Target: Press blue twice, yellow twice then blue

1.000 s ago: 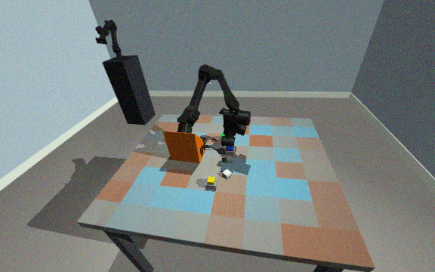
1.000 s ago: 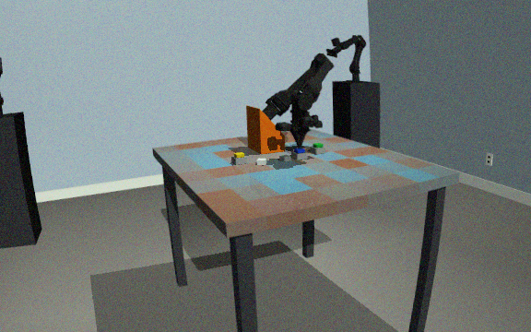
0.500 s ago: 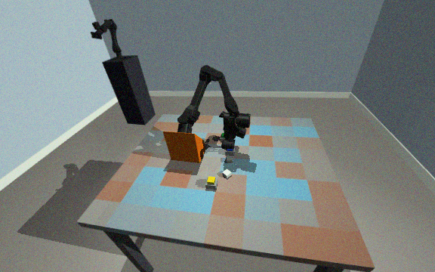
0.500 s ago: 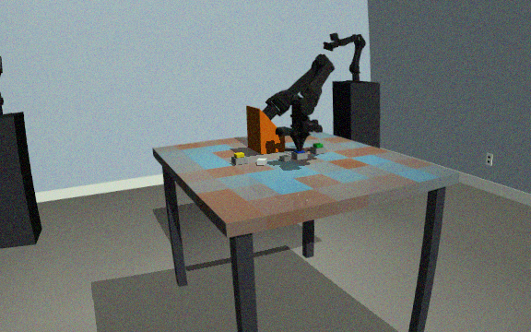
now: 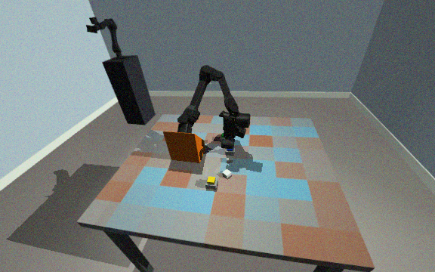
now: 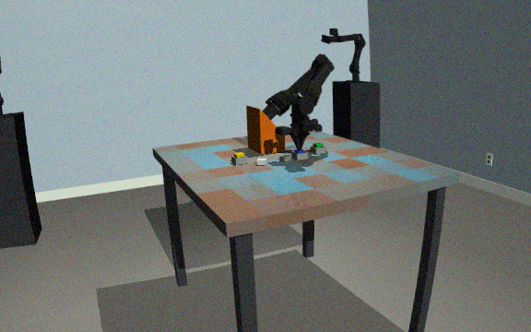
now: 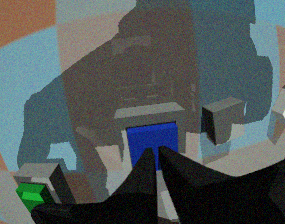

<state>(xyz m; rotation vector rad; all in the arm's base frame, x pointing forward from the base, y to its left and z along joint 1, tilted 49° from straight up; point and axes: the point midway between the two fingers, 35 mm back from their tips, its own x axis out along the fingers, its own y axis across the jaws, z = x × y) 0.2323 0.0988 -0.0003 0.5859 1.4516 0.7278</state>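
Note:
The blue button (image 5: 229, 149) (image 6: 300, 152) (image 7: 152, 136) sits in a grey housing below my gripper (image 6: 299, 148) (image 7: 155, 153). The gripper is shut and points down, its tips at or just above the blue cap; whether they touch it I cannot tell. In the top view the tips are hidden behind the gripper body. The yellow button (image 5: 211, 180) (image 6: 239, 155) stands in its grey housing nearer the front in the top view, its cap raised. It is out of the wrist view.
A green button (image 6: 318, 145) (image 7: 34, 194) stands beside the blue one. A small grey block (image 6: 285, 158) (image 7: 227, 112) and a white block (image 5: 226, 174) (image 6: 261, 161) lie towards the yellow button. A tall orange wedge (image 5: 183, 147) (image 6: 254, 131) stands close to the arm.

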